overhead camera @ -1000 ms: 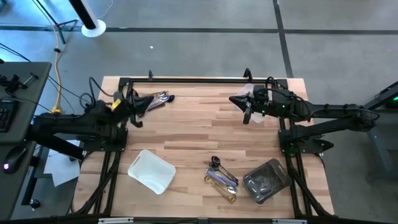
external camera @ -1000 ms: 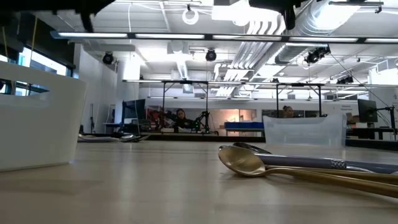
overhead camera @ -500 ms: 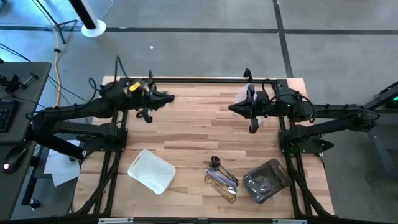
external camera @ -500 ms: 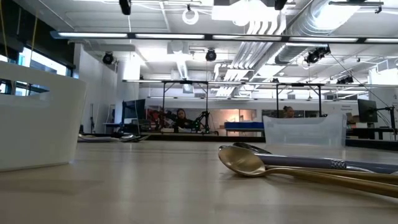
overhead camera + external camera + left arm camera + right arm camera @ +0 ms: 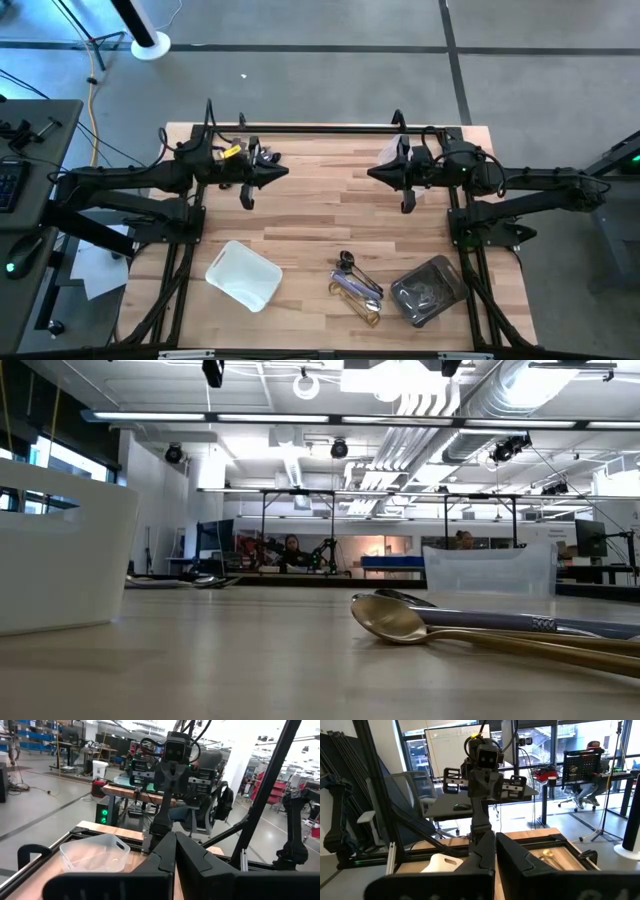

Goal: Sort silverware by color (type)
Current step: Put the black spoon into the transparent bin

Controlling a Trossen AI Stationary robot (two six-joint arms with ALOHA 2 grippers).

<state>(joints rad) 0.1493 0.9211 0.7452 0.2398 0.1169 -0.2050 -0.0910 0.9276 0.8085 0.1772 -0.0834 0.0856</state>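
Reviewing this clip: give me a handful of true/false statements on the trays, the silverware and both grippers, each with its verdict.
1. The white tray holds several spoons. False: it looks empty.
2. Loose silverware lies between the white tray and the clear tray. True.
3. The right gripper is shut on a gold spoon. False: its fingers are shut with nothing between them.
4. The left gripper is raised over the table's far side, fingers shut. True.
5. A gold spoon lies on the table. True.
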